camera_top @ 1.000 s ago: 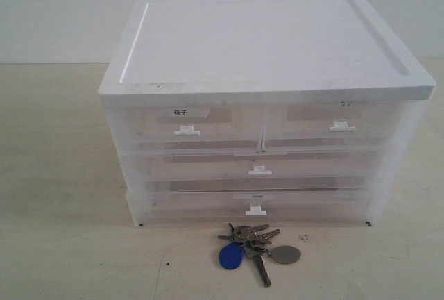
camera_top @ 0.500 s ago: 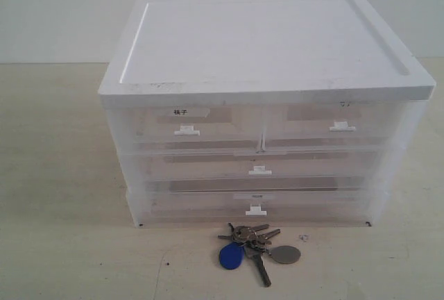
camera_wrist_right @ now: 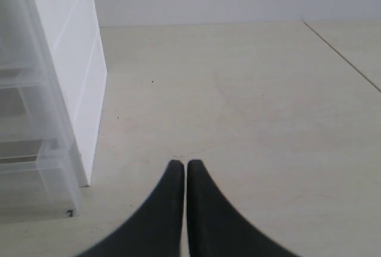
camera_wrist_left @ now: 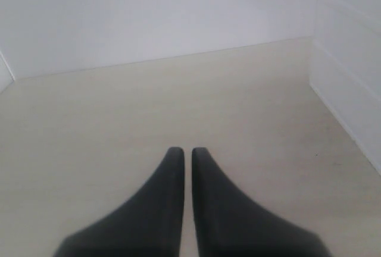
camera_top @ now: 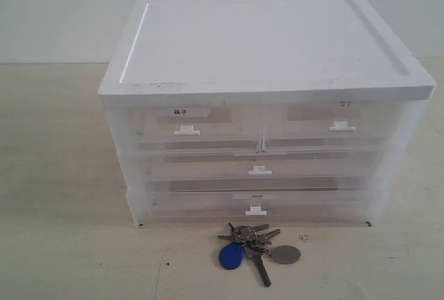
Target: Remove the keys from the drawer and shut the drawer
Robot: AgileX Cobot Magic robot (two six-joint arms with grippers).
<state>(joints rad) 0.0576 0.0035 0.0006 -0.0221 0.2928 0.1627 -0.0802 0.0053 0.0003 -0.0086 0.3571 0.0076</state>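
Since the keys [camera_top: 255, 248] lie on the surface [camera_top: 62, 244] just in front of the cabinet [camera_top: 263, 50], and the middle drawer [camera_top: 257, 164] sits flush, I judge both steps done; no further move looks needed. Left fingers [camera_wrist_left: 158, 209] and right fingers [camera_wrist_right: 158, 209] are pressed together, empty, either side of the cabinet. The top-left drawer's label [camera_top: 182, 112] carries two characters, too blurred to read.
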